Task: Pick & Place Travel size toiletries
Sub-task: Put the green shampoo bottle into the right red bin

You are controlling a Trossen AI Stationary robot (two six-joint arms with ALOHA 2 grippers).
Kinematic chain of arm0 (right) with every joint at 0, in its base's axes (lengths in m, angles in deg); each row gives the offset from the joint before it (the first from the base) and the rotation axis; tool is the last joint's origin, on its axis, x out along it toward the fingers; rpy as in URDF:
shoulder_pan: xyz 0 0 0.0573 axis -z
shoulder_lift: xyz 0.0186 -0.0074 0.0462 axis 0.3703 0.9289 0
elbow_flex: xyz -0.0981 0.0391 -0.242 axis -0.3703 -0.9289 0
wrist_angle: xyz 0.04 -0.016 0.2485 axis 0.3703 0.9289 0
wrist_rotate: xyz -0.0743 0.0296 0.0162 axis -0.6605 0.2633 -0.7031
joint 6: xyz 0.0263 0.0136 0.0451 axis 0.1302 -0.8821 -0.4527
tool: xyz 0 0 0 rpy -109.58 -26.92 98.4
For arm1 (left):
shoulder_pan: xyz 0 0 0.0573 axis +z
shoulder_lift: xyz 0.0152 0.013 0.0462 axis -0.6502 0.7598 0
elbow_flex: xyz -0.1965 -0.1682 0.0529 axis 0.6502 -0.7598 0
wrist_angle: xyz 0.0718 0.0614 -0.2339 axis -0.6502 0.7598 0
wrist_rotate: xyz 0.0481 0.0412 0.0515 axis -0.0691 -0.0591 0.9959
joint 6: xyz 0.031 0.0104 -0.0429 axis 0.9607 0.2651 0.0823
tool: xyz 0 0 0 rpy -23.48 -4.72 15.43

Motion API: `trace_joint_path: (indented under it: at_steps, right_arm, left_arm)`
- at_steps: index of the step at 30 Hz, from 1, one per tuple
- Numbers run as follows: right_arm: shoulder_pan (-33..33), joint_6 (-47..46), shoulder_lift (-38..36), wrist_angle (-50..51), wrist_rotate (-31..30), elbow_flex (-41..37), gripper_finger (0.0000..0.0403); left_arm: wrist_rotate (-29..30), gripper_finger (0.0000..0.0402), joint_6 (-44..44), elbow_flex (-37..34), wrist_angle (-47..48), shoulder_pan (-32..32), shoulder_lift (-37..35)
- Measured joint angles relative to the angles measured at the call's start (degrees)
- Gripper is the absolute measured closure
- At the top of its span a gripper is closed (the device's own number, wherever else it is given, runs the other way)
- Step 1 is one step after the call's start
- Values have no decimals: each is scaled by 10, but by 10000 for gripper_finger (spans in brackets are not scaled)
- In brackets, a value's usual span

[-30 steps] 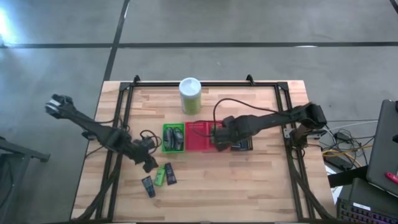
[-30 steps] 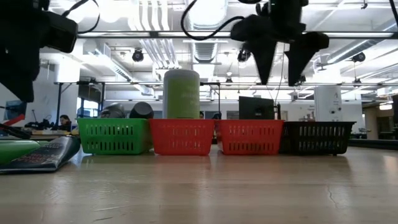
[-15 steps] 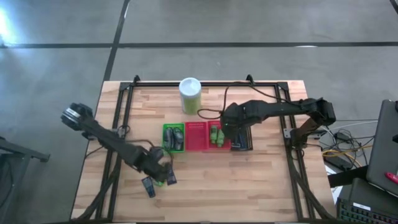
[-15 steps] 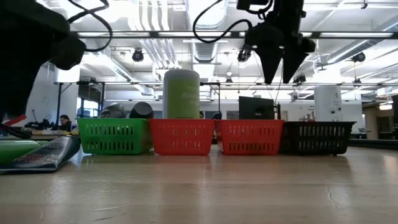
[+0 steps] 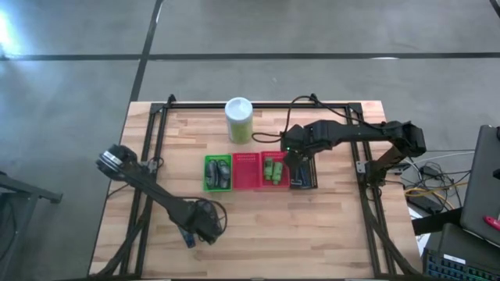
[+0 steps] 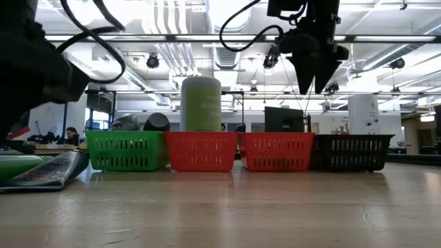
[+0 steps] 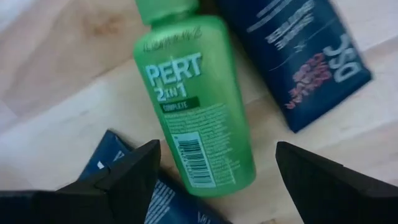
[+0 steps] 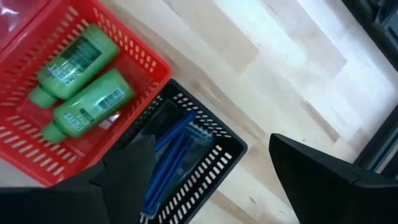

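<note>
The wooden table (image 5: 328,226) carried a row of four mesh baskets in the middle, with the tall white-and-green canister (image 5: 239,119) standing behind them. The left arm reached out low over the near side of the table, while the right arm hung high above the red basket (image 8: 155,65) and the dark basket (image 8: 211,158).

The right gripper (image 6: 313,76) pointed down with its fingers parted and nothing between them; two green bottles (image 8: 81,87) lay in the red basket below, blue razors (image 8: 171,158) in the dark one beside it.

The left gripper (image 7: 217,180) was the one at work: fingers wide apart, empty, hovering right over the loose green bottle (image 7: 196,106). That bottle lay flat on the wood, its long axis running straight away from the wrist, cap at the far end, so the fingers stood one to each side of its width. A dark-blue packet (image 7: 298,56) lay just beside it, another dark item (image 7: 155,193) close at the near end. Judging by that, the left arm was far nearer and well lined up to close across the bottle's body.
</note>
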Motion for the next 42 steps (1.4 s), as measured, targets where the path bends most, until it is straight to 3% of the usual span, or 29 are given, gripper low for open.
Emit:
trace_joint_path:
  at_steps: [7,19,23,26,30,32,35,38,42]
  right_arm:
    - [-1,1,0,0,4,-9,110]
    - [-1,-10,0,-4,7,-11,128]
    - [-1,-11,-11,-7,7,-11,135]
    - [-1,-14,-31,-7,6,-11,141]
    - [0,-39,-67,-7,-2,-11,148]
    - [0,-51,-88,-7,-15,-12,151]
    - [2,-66,-113,-7,-29,-12,154]
    - [9,-78,-132,-7,-29,-16,154]
    - [12,-76,-147,-8,-23,-23,145]
  left_arm:
    - [14,91,-5,-5,-4,0,7]
    - [41,230,29,-23,-2,2,-2]
    - [56,241,38,-19,26,3,-36]
    - [93,241,43,5,69,3,-88]
    - [212,231,61,22,79,15,-162]
    - [274,229,66,21,65,37,-200]
    - [296,234,127,12,12,97,-234]
    - [280,237,230,9,-83,180,-242]
    - [201,236,346,10,-191,260,-230]
